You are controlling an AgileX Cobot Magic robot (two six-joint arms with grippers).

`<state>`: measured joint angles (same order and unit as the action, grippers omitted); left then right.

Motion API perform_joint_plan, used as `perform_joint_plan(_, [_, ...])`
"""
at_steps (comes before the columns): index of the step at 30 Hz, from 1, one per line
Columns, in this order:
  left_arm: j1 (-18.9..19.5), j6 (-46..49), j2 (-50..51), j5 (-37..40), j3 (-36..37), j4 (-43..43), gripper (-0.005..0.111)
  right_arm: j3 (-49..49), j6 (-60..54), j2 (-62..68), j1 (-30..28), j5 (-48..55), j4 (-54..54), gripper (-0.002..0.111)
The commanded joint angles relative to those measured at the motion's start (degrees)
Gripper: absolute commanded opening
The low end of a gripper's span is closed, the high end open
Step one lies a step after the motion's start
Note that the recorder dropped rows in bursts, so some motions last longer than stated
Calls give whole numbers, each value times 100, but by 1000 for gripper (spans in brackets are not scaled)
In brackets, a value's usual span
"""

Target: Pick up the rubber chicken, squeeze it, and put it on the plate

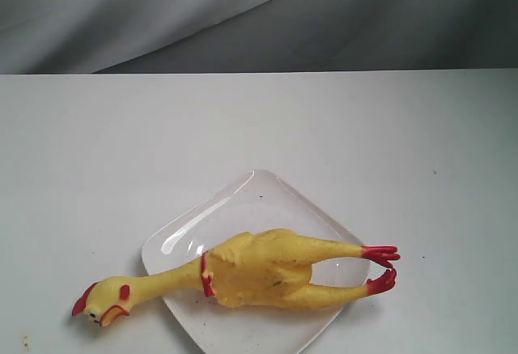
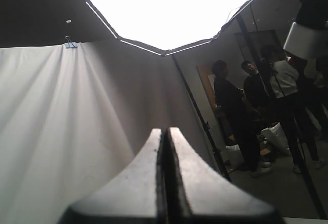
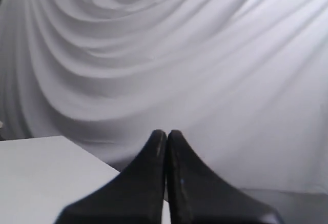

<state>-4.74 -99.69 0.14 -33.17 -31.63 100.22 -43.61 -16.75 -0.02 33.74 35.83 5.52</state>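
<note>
The left gripper [image 2: 165,133] has its two dark fingers pressed flat together, with no gap between them and nothing held. It points up and away from the table, toward a hanging white cloth [image 2: 51,126] fixed at the top with a small clip [image 2: 70,43], under a large bright light panel [image 2: 169,8]. Several people [image 2: 233,114] stand in the dim space beyond.

The right gripper [image 3: 166,133] is likewise closed tip to tip and empty. Behind it hangs a draped white cloth [image 3: 179,55], and a corner of the white table [image 3: 46,175] shows beside it.

Neither gripper appears in the exterior view. There, the rubber chicken [image 1: 259,269] lies on its side across the plate [image 1: 251,198], which sits turned like a diamond on the white table [image 1: 243,123], toward the near edge. The chicken's yellow body rests on the near half of the plate. Its thin neck, ringed by a red band, runs off the plate's left corner, so the head with its red comb [image 1: 101,304] lies on the tabletop. The two legs stretch to the right, and the red feet [image 1: 382,266] reach the plate's right corner, about at its rim. The far half of the plate is bare and glossy. A grey cloth backdrop [image 1: 243,14] hangs behind the table.
</note>
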Motion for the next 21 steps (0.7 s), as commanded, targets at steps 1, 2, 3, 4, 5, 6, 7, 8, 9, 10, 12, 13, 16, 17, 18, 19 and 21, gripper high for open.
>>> perform_joint_plan(1, [13,-71,-14,6,23,-28,0,337,1750,2,-578,-68,-1512,0])
perform_joint_plan(2, [13,-71,-14,6,23,-28,0,456,1989,2,-763,-68,-1752,0])
perform_joint_plan(3, [13,-71,-14,6,23,-28,0,559,2073,2,-923,-68,-1887,0])
perform_joint_plan(4, [13,-71,-14,6,23,-28,0,689,2100,2,-1130,-77,-1952,0])
perform_joint_plan(5, [13,-71,-14,6,23,-28,0,823,2100,2,-1335,-77,-1978,0])
perform_joint_plan(6, [13,-71,-14,6,23,-28,0,931,2100,2,-1533,-80,-1989,0])
perform_joint_plan(7, [13,-60,-14,7,23,-28,0,1065,2100,2,-1690,-80,-2002,0])
perform_joint_plan(8, [13,-60,-14,7,23,-28,0,1199,2100,2,-1886,-104,-2011,0])
perform_joint_plan(9, [13,-60,-14,7,23,-28,0,1332,2100,2,-2077,-131,-2011,0])
perform_joint_plan(10, [13,-60,-14,7,23,-28,0,1463,2100,2,-2218,-156,-2011,0])
perform_joint_plan(12, [13,-60,-14,7,23,-28,0,1717,2100,2,-2548,-306,-1971,0])
perform_joint_plan(13, [13,-60,-14,7,23,-28,0,1789,2100,2,-2669,-389,-1959,0])
perform_joint_plan(16, [13,-60,-14,7,23,-28,0,2140,2100,2,-3049,-620,-1862,0])
perform_joint_plan(17, [13,-60,-14,7,23,-28,0,2282,2027,2,-3154,-798,-1796,0])
perform_joint_plan(18, [13,-60,-14,7,23,-28,0,2377,1973,2,-3216,-886,-1715,0])
perform_joint_plan(19, [13,-60,-14,7,23,-28,0,2486,1903,2,-3259,-1017,-1602,0])
perform_joint_plan(21, [13,-60,-14,7,23,-28,0,2676,1807,2,-3353,-1291,-1466,0])
